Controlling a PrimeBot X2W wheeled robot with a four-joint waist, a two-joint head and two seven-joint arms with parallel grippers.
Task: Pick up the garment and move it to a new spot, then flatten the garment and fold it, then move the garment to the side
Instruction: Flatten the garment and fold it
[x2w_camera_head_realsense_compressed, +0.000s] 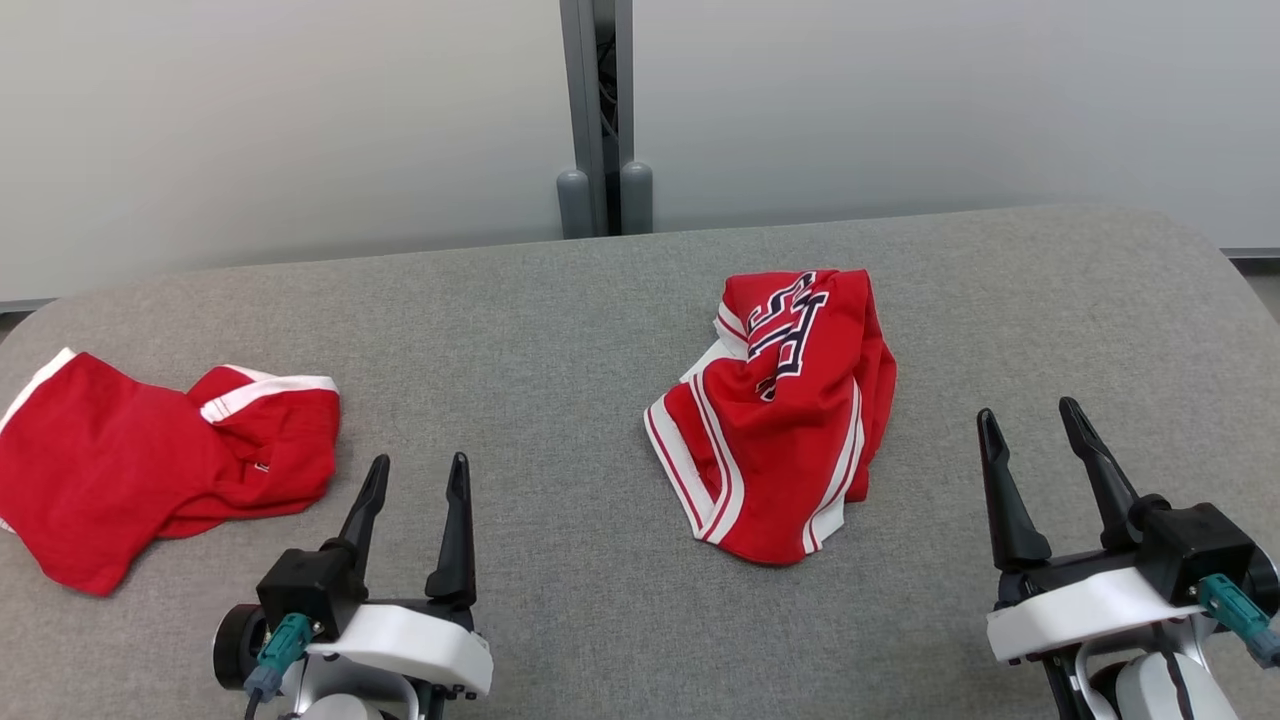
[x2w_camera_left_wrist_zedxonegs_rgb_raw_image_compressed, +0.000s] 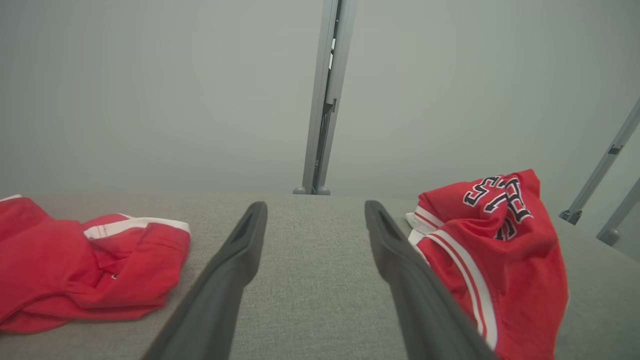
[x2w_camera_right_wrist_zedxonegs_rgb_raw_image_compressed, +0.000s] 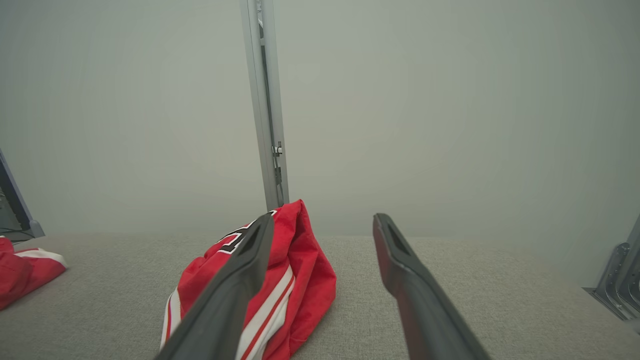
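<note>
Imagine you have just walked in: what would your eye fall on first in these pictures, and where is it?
First, the red striped garment with dark lettering, heaped right of centre on the grey table. Next, a plainer red garment with white trim, bunched at the table's left edge. Nearest, the left claw and right claw stand open, touching neither.

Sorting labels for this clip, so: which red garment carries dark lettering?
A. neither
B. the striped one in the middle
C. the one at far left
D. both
B: the striped garment shows dark letters near its top; the left garment shows red cloth and white trim.
</note>
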